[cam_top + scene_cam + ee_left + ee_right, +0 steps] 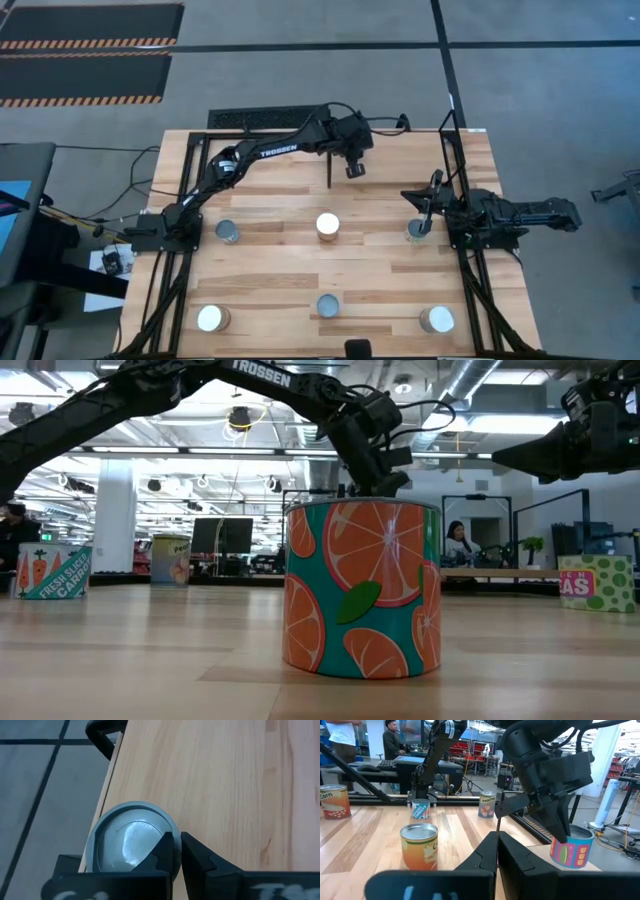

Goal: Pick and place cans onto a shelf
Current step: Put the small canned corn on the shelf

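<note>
Left wrist view: left gripper (pixel 176 837) clenched at round grey-topped can (pixel 125 837); right gripper (pixel 498 836) clenched.

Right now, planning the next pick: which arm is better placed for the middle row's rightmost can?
Right, probably. The right gripper hangs beside the rightmost can; the left gripper is at the table far edge, over another can.

robotics lab | exposed ceiling ducts (pixel 480 380) | desk monitors (pixel 222 535) | people at workstations (pixel 395 740)
</note>
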Motion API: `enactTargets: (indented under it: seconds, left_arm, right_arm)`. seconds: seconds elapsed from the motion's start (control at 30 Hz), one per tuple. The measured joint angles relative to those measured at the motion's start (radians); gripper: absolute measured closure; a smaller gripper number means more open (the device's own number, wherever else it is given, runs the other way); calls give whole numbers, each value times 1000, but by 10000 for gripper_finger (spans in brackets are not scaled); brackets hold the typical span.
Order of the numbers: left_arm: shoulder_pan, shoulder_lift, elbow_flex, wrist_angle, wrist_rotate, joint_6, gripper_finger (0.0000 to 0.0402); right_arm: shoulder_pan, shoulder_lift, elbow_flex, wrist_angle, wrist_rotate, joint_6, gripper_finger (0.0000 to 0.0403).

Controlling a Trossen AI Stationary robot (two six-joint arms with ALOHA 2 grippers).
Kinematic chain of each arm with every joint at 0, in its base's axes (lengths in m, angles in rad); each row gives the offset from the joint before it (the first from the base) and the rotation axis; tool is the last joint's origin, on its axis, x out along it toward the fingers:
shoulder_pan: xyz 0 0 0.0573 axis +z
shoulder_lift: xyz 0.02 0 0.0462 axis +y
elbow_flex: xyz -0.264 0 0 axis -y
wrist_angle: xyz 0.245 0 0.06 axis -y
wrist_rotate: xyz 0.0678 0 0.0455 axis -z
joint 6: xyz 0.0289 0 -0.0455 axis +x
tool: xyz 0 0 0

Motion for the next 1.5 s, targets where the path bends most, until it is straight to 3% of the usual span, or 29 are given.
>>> enactTargets:
  seconds: [0.47, 1.5]
  left_arm:
    - [-2, 0, 0, -25, 78, -17, 399]
    - [-41, -1, 0, -49, 99, -32, 399]
  right_arm:
    - [0, 0, 0, 0, 0, 0, 364]
    - [0, 0, 0, 0, 0, 0, 364]
